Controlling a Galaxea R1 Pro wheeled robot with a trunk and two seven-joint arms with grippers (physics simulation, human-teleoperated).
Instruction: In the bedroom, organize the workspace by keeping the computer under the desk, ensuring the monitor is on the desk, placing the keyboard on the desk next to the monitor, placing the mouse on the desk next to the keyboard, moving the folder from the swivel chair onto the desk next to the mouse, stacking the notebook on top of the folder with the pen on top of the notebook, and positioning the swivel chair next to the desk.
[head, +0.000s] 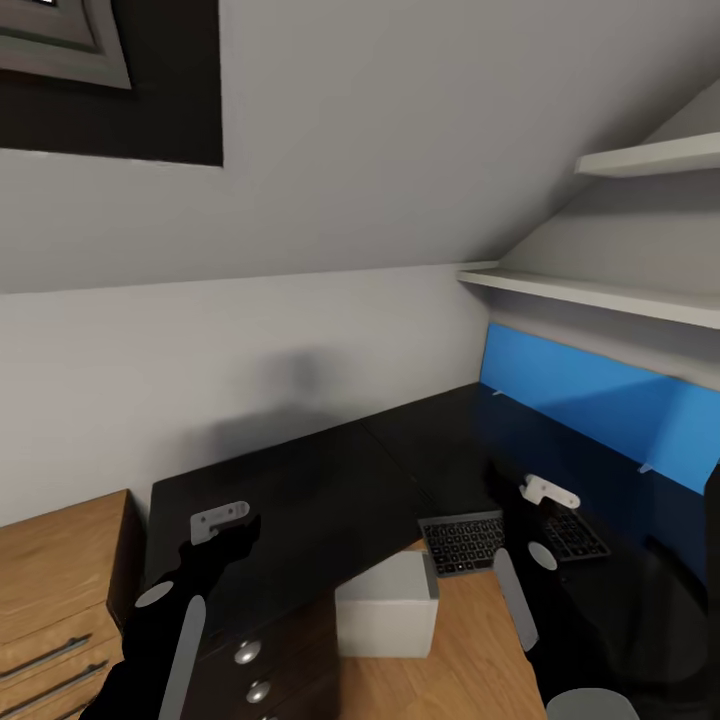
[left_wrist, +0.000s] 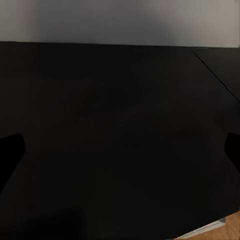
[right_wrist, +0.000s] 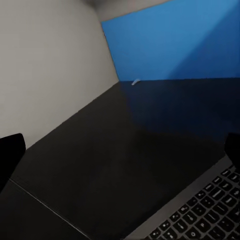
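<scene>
Head high, wrists near desk (head: 300, 480)

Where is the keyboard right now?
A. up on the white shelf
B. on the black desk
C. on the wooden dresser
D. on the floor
B: the keyboard lies flat on the glossy black desk, under the right arm, near the blue panel.

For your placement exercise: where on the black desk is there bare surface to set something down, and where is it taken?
The desk is bare from the keyboard across to the wooden dresser, back to the grey wall, and along the blue panel. It is crowded only around the keyboard, where the right gripper hangs.
</scene>
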